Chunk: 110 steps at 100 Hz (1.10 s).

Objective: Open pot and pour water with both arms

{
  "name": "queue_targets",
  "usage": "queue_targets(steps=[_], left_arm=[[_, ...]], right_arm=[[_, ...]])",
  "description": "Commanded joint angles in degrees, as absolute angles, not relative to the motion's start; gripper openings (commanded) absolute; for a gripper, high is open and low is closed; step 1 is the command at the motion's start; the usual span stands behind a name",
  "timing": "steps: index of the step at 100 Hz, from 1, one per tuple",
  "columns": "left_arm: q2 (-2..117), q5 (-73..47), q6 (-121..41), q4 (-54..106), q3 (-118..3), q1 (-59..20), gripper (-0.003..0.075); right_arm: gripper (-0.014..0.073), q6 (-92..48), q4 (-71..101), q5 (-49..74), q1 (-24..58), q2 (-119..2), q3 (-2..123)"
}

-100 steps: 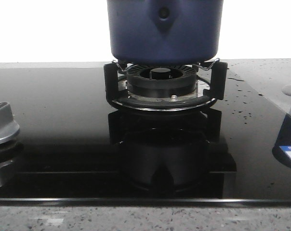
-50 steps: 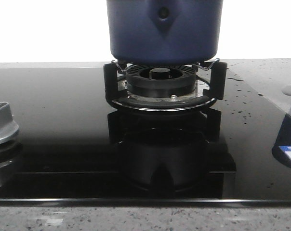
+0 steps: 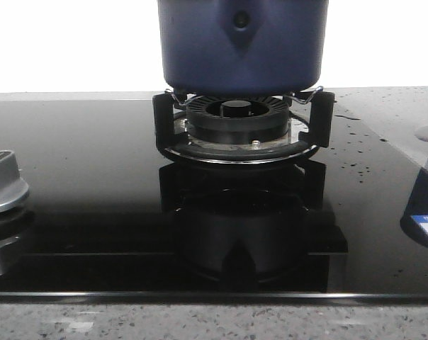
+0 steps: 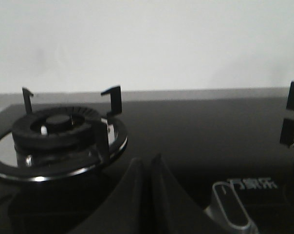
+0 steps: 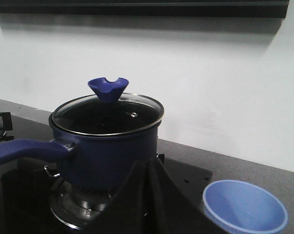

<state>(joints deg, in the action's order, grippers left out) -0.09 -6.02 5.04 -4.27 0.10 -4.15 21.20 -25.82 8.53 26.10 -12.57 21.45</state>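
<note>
While the lidded pot [image 5: 105, 146] sits on its burner [image 3: 237, 124], both grippers [image 4: 146, 195] [image 5: 149, 200] show fingers pressed together, holding nothing.

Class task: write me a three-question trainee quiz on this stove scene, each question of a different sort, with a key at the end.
1. True or false: the glass lid sits on the pot.
2. Which arm's camera faces the pot? A) left B) right
3. Fill in: beside the pot stands an empty pale blue ____.

Key: 1 true. 2 B; the left wrist view shows a bare burner and a knob. 3 cup. Both arms' jaws look pressed together, holding nothing.
</note>
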Motion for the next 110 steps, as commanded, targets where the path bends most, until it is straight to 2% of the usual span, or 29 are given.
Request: queue_targets(steps=[1,34,110], left_arm=[[-1.9,-6.4,5.9,-4.3,2.7,-3.9,-0.0020],[-2.0,-16.6,5.9,-1.3,2.7,-3.9,-0.0020],[-2.0,-17.2,5.9,1.9,2.7,-3.9,-0.0020]], right_arm=[[-0.0071,21.3,-26.3,4.8,26.1,-13.0,22.8],[-0.0071,21.3,-26.3,5.1,26.1,-13.0,22.8],[-0.0071,21.3,-26.3,5.1,26.1,-13.0,22.8]])
